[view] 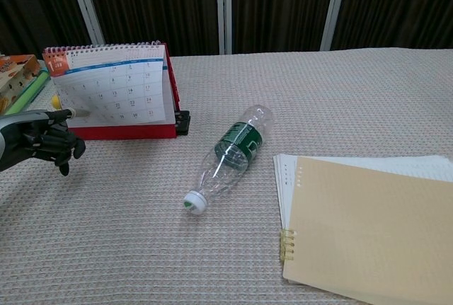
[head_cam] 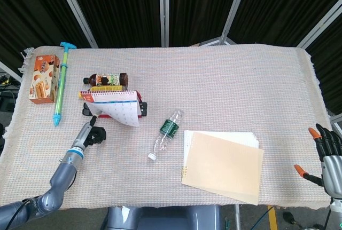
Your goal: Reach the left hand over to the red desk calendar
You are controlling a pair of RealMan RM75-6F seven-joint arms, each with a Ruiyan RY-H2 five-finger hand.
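The red desk calendar stands at the table's left, and its white front page is lifted off the red base and swung outward. My left hand is just in front and to the left of it. One finger stretches out and touches the lower left corner of the lifted page, while the other fingers are curled in. My right hand hangs off the table's right front corner with its fingers spread and holds nothing.
A clear plastic bottle lies right of the calendar. A tan spiral notebook lies at the front right. Behind the calendar lies a brown drink bottle. Further left are a blue-green stick and an orange snack box.
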